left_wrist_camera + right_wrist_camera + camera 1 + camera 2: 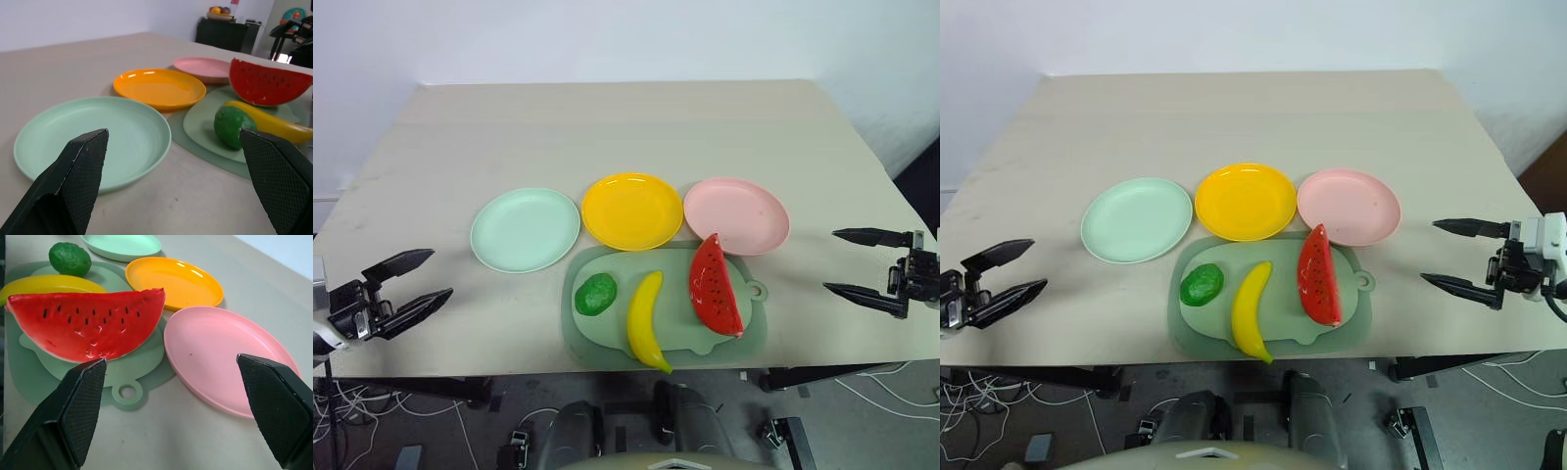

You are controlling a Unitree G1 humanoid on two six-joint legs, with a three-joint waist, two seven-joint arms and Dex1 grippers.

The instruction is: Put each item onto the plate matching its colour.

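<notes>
Three plates stand in a row on the table: mint green (525, 228), yellow (631, 210) and pink (736, 214). In front of them, on a dull-green mat (607, 338), lie a dark-green lump (596, 294), a yellow banana (646, 320) and a red watermelon wedge (715, 287). My left gripper (426, 279) hovers open at the table's left edge, well left of the mint plate. My right gripper (837, 261) is open at the right edge, to the right of the pink plate. Nothing is held in either one.
The mat has a small ring tab (757, 291) on its right side. The tan table (607, 127) stretches bare behind the plates. Beyond the front edge, cables (352, 401) lie on the floor.
</notes>
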